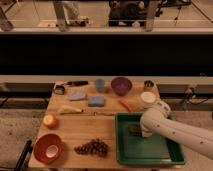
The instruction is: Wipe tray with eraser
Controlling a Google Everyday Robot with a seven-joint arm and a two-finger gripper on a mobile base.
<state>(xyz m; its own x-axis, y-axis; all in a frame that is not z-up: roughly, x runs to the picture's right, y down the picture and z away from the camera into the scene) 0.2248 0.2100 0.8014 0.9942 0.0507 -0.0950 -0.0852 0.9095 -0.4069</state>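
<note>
Gripper [141, 132]: low inside large rectangular green plastic tray [150, 149], jaws closed on small dark rectangular eraser [133, 130]. Risks: eraser slipping under pressure; stroke striking rim, shoving tray.

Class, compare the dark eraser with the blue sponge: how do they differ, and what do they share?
Colour: the eraser is dark brown-black; the sponge is light blue. Place: the eraser lies inside the green tray; the sponge lies on the wooden board. State: the gripper, down inside the tray, is closed on the eraser; the sponge lies free. Shared: both are small rectangular blocks.
</note>
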